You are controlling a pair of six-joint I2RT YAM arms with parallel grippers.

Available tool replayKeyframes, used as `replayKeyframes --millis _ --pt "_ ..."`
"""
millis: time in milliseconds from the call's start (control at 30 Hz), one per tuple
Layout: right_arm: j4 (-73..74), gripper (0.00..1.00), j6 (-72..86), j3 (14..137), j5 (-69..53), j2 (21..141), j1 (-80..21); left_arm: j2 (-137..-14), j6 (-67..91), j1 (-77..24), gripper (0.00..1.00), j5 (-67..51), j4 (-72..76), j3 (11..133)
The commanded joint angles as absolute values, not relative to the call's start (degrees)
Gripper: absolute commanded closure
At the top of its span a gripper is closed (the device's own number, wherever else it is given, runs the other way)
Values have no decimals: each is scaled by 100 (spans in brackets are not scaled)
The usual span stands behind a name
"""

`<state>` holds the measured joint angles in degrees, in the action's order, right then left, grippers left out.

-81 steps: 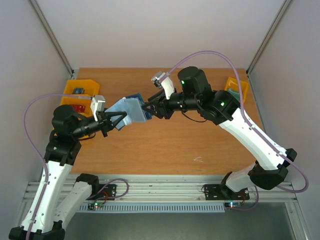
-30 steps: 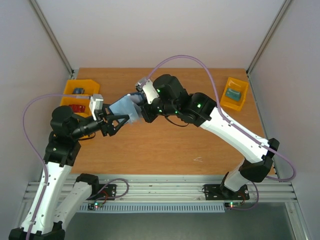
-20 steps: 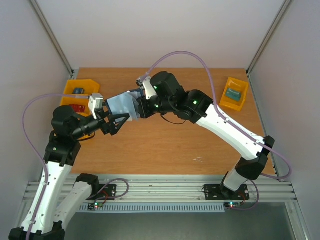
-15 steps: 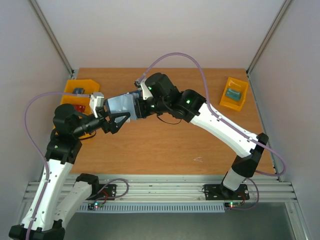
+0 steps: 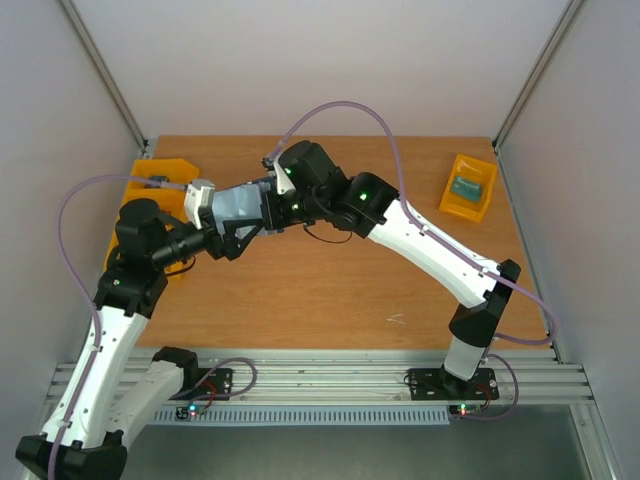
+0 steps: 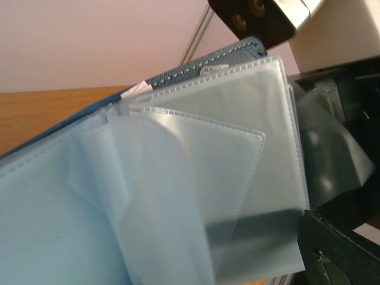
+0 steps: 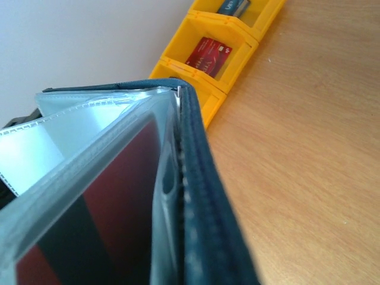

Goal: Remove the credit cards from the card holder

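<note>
Now the card holder (image 5: 240,207) is hanging in the air above the table (image 5: 330,290), over its far left part. It is lying between the two grippers, with its long axis running left to right in the overhead view.

The right gripper (image 5: 272,207) is sitting at the right end of the holder. As I judge, it is clamping that edge, because the navy spine is filling the right wrist view from very close; the fingers themselves are not showing there. The left gripper (image 5: 232,236) is standing at the left end. Its jaws are apart, not closed on a flap.

The holder is lying open, and its clear sleeves (image 6: 237,148) are fanning toward the left wrist camera. Of the credit cards in the holder only one is perhaps showing, a dark red card (image 7: 113,196) inside a sleeve next to the spine.

So the card is lying on the right gripper's side, while the left gripper is facing the sleeves, and I think the pulling is falling to the left one. It is needing to reach along the long axis, toward the spine. Which way the sleeve's mouth is opening, I cannot say. The yellow bins (image 7: 214,98) are standing on the table beyond.
</note>
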<state>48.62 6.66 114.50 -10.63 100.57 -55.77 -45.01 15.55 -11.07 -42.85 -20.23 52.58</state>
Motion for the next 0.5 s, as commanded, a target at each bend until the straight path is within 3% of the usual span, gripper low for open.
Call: replayKeyframes --millis 0,467 --pt "4893 99 637 11770 -1202 10193 -5695 -4597 1441 -1169 1 -3859 -2081 5501" --pt "5010 99 603 11748 -1038 10230 -5651 -4535 2011 -1169 1 -4548 -1360 5401"
